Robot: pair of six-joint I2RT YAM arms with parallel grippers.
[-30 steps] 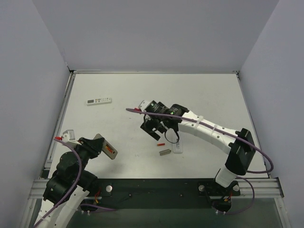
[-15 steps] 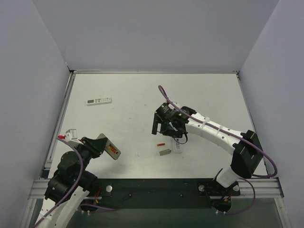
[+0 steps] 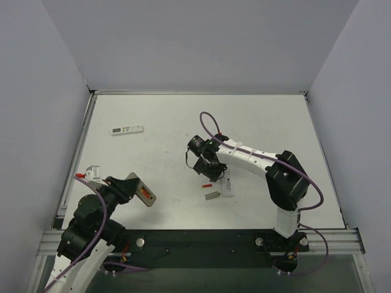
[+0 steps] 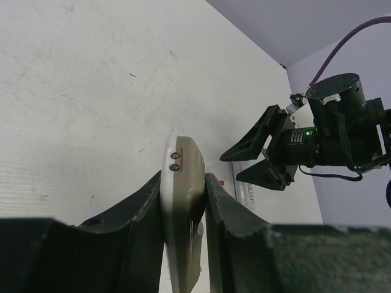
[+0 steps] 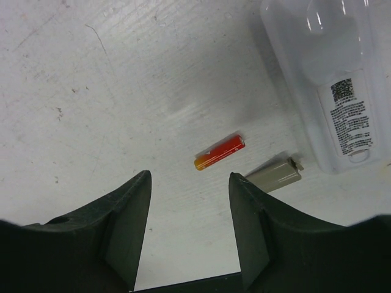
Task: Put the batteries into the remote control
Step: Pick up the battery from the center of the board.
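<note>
Writing first: the only print close enough to see is a label on the white plastic item (image 5: 330, 91) lying on the tabletop (image 3: 159, 110). It carries a small square code above several lines of fine text, all too small to read. The longer white remote with a display (image 3: 127, 129) lies far left with its long axis running left to right, and its markings are unreadable too.

The remote control (image 3: 139, 191) is off the tabletop at the near left, clamped between the fingers of the left gripper (image 4: 183, 183). From above, its long axis runs diagonally from upper left to lower right with the grey-beige back turned up, and an orange battery (image 3: 143, 193) lies lengthwise in it. In the left wrist view it stands on edge, and the end with two small round fittings points away from the wrist.

A loose red-and-orange battery (image 5: 220, 153) lies flat on the tabletop. In the right wrist view it sits on a slant, yellow end lower left and red end upper right. Just beside it is a small grey battery cover (image 5: 275, 174), near the white item. The right gripper (image 5: 189, 180) hovers over the loose battery, jaws apart and gripping nothing.
</note>
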